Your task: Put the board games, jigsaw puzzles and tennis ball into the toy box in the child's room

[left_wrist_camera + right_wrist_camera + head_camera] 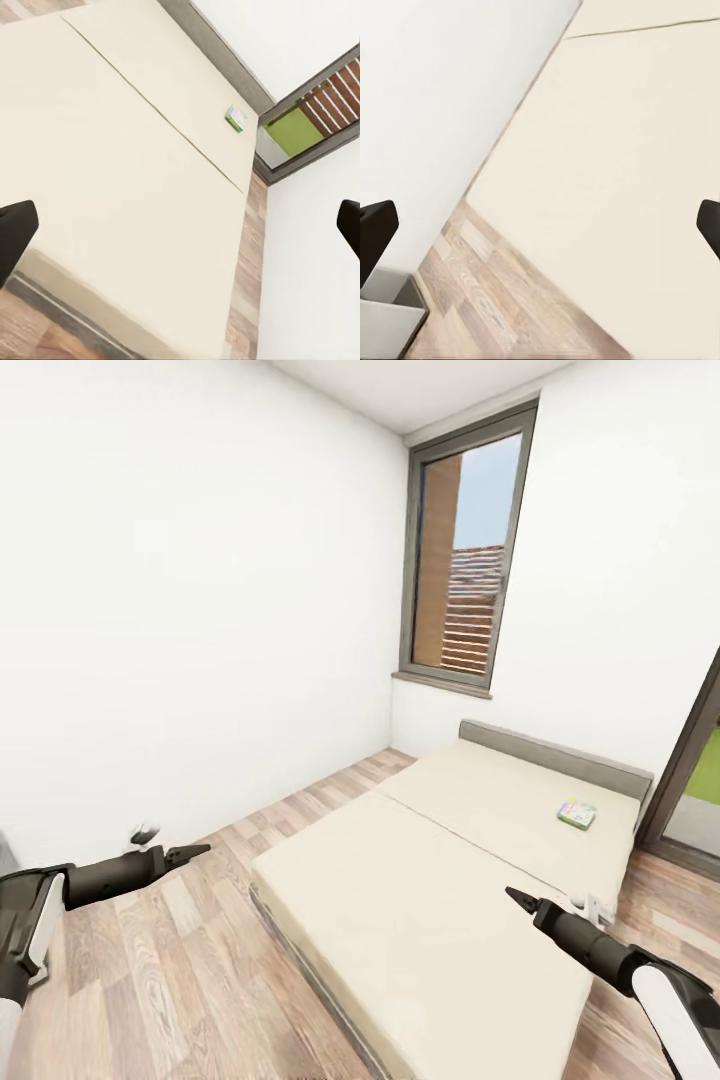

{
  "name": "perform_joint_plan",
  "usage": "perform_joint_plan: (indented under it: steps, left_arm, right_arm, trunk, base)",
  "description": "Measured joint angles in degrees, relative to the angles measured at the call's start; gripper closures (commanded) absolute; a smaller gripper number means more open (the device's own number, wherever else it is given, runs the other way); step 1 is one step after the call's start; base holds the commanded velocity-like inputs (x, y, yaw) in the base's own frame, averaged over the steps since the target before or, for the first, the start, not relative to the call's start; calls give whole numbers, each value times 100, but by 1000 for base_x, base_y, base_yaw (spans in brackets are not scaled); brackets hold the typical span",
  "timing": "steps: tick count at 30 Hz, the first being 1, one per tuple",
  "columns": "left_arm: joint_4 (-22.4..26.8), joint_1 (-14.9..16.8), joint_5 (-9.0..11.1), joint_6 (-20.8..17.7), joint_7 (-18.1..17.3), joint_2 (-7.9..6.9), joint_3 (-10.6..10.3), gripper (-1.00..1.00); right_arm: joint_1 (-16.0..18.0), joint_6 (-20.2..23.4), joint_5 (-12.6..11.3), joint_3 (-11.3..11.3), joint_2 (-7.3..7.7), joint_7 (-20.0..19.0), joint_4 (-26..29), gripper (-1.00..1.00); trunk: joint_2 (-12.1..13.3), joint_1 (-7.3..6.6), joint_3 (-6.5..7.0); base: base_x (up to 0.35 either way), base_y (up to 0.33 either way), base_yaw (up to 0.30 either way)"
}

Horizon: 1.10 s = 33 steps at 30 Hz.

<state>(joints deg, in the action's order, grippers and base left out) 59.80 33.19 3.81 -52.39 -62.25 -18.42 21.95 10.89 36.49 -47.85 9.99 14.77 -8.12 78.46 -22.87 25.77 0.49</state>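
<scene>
Both pincers stand wide open and empty: the left pincer (190,851) reaches out over the wooden floor (180,950) short of the bed (420,900), and the right pincer (522,900) hangs above the mattress near its foot end. Well beyond the right pincer, close to the grey headboard (560,755), one board game (577,814) lies flat on the mattress, a small pale box with a green edge; from the left wrist it shows as a speck (237,117) far ahead across the bed. No second game can be made out on the bed. By my reckoning the job is barely begun: nothing is held, and the robot has yet to close in on that game.
</scene>
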Motion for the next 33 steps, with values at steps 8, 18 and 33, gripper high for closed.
perform_joint_plan:
  steps: [8, 18, 33]
  left_arm:
    - [0, -1, 2, 0, -1, 0, 0, -100]
    - [0, 0, 0, 0, -1, -3, 0, -100]
    - [-1, -1, 3, 4, 3, 11, 0, -100]
  right_arm:
    - [0, 0, -5, 0, 0, 0, 1, -100]
    - [0, 1, -6, 0, 0, 0, 3, -100]
    - [0, 2, -8, 0, -6, 1, 4, -100]
  trunk:
    - [-1, -1, -19]
    - [0, 0, -42]
    - [1, 0, -77]
  base:
    - [-13, -1, 292]
    - [-112, 0, 292]
    - [-79, -46, 292]
